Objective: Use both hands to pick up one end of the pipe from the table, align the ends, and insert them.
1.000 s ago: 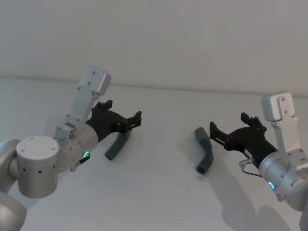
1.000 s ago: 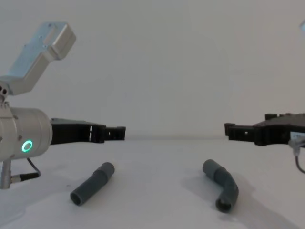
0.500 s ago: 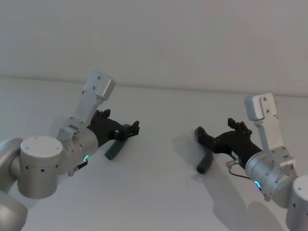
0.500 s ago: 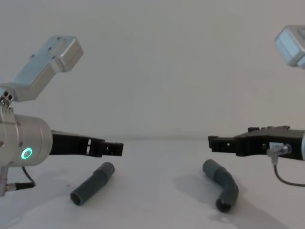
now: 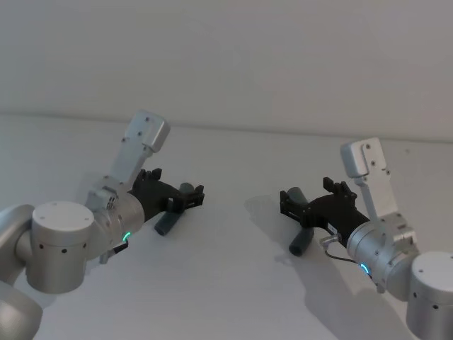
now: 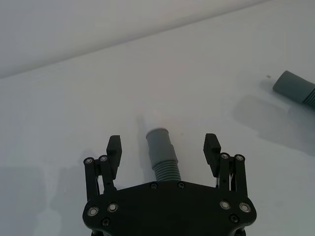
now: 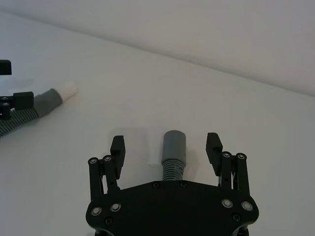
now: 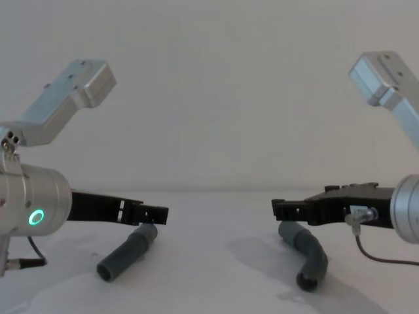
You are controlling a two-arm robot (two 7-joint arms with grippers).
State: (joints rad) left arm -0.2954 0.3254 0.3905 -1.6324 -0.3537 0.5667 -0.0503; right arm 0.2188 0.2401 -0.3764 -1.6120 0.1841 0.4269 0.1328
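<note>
One broad white surface (image 5: 233,297) carries everything we log here.

The left gripper (image 6: 163,143) reaches in low from the robot's left, its green ring (image 8: 37,218) lit behind it. Jaws apart, one finger on either side of the straight piece, with a gap on both sides in the left wrist view. The right gripper (image 7: 166,142) comes in low from the robot's right in the same posture. Its jaws are apart and straddle one end of the curved piece, again with gaps on both sides. The two grippers point toward each other, well apart.

The curved piece (image 8: 313,254) lies on the surface to the right, bent like an elbow. Its far end sits just under the right fingertips (image 8: 278,209), and its near end, a dark opening, faces the robot. The straight piece (image 8: 126,254) lies to the left at an angle, far end just under the left fingertips (image 8: 160,212).

Smallest items: the ribbed part (image 6: 166,169) sits between the left jaws. The narrower tip (image 7: 69,91), pale whitish in the right wrist view, pokes out past them. Between the right jaws we see a smooth grey collar (image 7: 174,142) beyond a short ribbed band (image 7: 173,169).
</note>
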